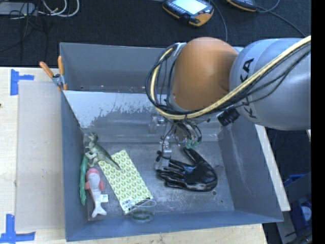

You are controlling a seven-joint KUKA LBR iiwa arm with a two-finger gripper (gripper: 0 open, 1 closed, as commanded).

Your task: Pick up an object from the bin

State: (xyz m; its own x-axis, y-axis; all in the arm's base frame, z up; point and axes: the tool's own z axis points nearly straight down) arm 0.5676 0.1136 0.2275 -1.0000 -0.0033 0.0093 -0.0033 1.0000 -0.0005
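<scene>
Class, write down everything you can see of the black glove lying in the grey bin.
The black glove looks like shiny rubber or leather. It lies flat on the floor of the bin, right of centre, its fingers spread and pointing left towards the green patterned card, apart from it. The gripper hangs just above its upper edge; whether they touch cannot be told.

In the grey metal bin [101,83], a black rubber glove [189,173] is found just under the jaws of the gripper [163,155], to their right. A green patterned flat packet [127,179] is laid to their left, a pink and white toy fish [95,189] further left.
</scene>
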